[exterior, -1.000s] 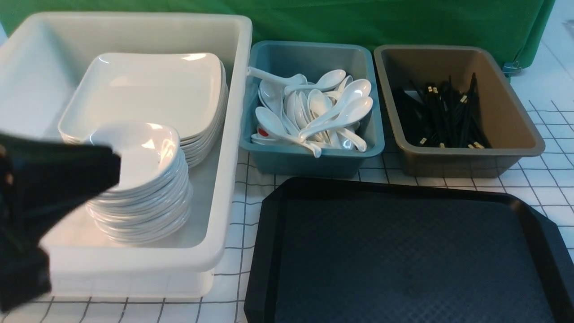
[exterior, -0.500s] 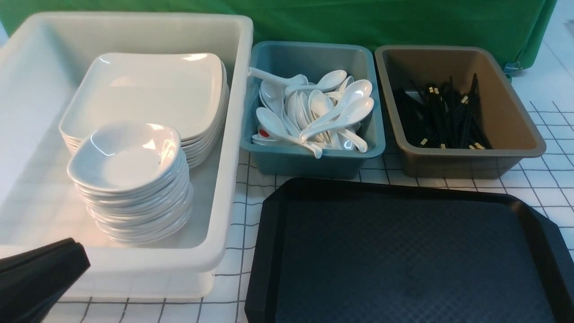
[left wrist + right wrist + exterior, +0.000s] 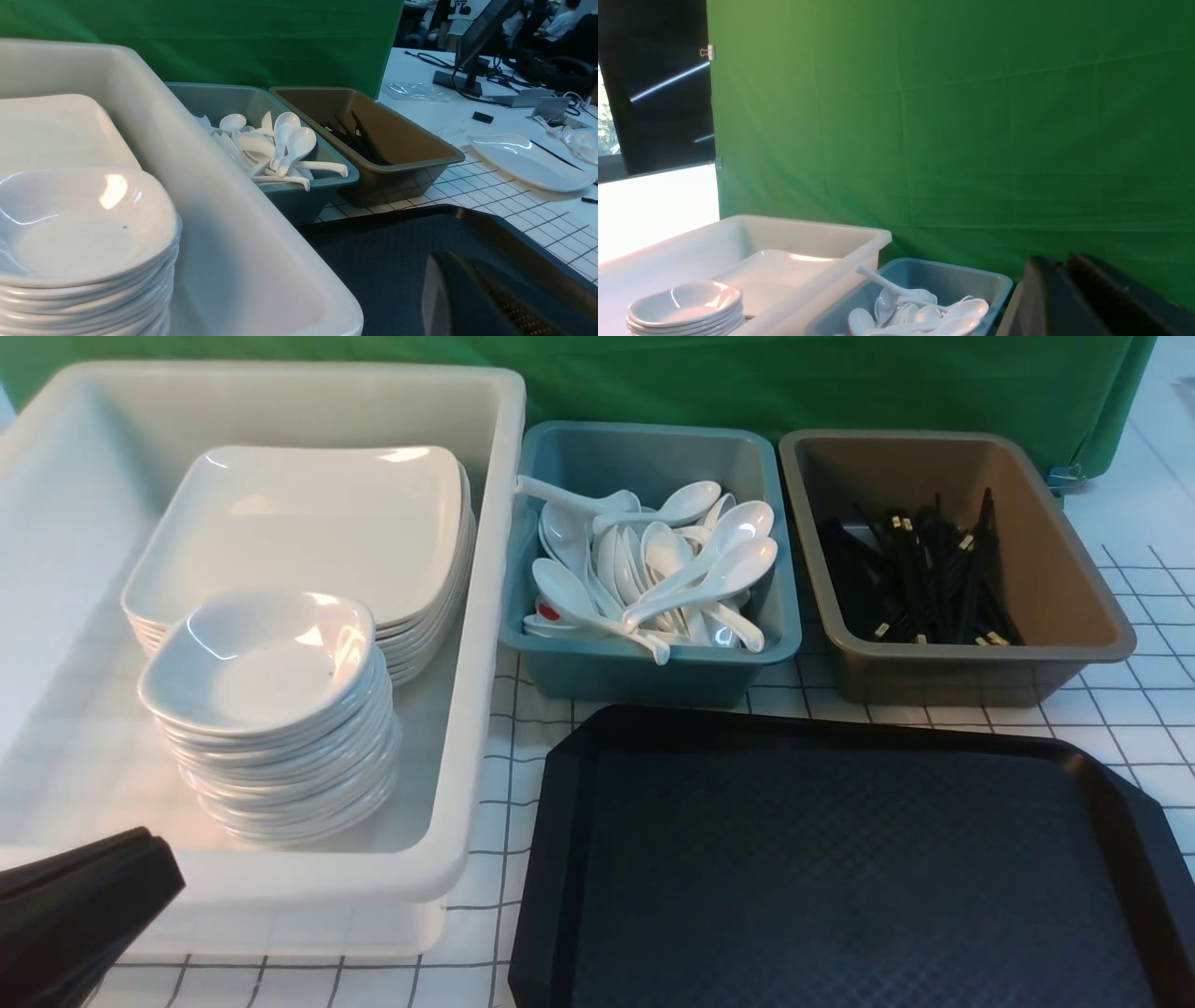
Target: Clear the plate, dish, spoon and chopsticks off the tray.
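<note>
The black tray (image 3: 840, 868) lies bare at near right, so the clearing looks finished: plates (image 3: 308, 523) and small dishes (image 3: 266, 663) are stacked in the white tub (image 3: 485, 616) at left, spoons (image 3: 653, 569) fill the blue tub (image 3: 644, 667) at far centre, and chopsticks (image 3: 920, 574) lie in the brown tub (image 3: 1064, 579) at far right. The left gripper (image 3: 75, 905) sits low at near left, holding nothing, its jaw shut. The right gripper (image 3: 1069, 298) has its fingers close together and empty; the next move probably calls only for both arms to retreat.
</note>
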Robot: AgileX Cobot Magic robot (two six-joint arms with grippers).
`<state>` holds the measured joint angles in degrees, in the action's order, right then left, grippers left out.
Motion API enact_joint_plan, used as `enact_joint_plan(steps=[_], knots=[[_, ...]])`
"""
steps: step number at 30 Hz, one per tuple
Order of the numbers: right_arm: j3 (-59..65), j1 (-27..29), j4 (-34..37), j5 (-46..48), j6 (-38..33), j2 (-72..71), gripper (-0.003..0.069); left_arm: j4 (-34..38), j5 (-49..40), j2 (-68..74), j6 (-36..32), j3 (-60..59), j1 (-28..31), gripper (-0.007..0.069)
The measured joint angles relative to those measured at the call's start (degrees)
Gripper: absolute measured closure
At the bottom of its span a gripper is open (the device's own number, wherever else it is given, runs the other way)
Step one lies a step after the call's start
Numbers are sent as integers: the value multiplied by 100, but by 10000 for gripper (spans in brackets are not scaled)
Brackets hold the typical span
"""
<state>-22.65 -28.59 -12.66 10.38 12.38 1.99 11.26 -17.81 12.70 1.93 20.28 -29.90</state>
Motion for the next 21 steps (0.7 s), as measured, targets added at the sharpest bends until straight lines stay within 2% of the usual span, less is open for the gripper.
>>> enact_joint_plan(steps=[8,14,18,21], knots=[[0,0,0,0,5,0,568,-53,0,0,-87,0,0,625],[0,0,0,0,11,0,545,-763,75,-40,-306,-54,23,625],[0,0,5,0,11,0,533,-853,269,-318,-636,-405,576,625],[0,0,5,0,11,0,526,-719,513,-661,-1001,-916,1369,625]])
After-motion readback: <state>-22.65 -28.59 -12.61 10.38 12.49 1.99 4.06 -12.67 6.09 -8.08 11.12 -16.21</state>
